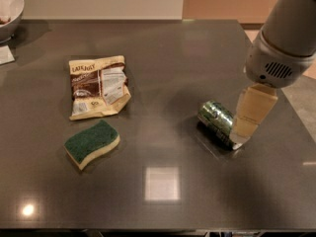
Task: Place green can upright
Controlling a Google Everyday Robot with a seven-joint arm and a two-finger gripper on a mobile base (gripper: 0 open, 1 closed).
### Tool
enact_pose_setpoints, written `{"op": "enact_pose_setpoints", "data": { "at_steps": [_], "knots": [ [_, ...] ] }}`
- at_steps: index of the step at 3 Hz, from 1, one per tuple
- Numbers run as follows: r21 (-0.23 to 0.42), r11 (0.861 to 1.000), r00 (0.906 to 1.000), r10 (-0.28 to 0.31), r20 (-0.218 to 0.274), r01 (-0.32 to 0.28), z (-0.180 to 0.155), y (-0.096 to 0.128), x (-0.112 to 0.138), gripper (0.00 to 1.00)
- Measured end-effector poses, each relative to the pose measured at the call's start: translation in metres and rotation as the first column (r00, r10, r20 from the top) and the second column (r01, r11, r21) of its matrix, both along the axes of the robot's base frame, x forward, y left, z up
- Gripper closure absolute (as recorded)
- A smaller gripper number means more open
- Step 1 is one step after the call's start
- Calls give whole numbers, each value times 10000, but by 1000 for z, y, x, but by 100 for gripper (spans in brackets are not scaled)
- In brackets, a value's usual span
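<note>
The green can [217,119] lies on its side on the dark table [163,73], right of centre, its long axis running from upper left to lower right. My gripper [248,116] hangs from the arm at the upper right. Its pale finger reaches down right beside the can's right end and covers part of that end. I see only one finger face from this side.
A snack bag [98,85] lies flat at the left of centre. A green-topped sponge [92,142] lies in front of it. A bowl [10,6] stands at the far left corner. The table's right edge runs close behind the gripper.
</note>
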State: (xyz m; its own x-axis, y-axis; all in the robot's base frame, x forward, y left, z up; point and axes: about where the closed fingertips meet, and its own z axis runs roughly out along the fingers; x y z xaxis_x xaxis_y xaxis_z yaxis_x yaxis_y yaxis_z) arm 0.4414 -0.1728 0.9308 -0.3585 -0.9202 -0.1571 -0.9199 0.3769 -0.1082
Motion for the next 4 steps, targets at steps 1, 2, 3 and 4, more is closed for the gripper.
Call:
{"op": "enact_pose_setpoints", "data": {
  "at_steps": [1,2,3,4],
  "knots": [
    [-63,9904,9898,-1386,-328,1384,-21,-2,-2,0],
    [-3,9596,9583,-2809,-520,2812,-40,-2,-6,0],
    [-13,9296,9270,-3678,-731,3687,-58,0,-6,0],
    [-11,9081,9045,-4173,-882,4188,-68,3,-6,0]
  ]
}}
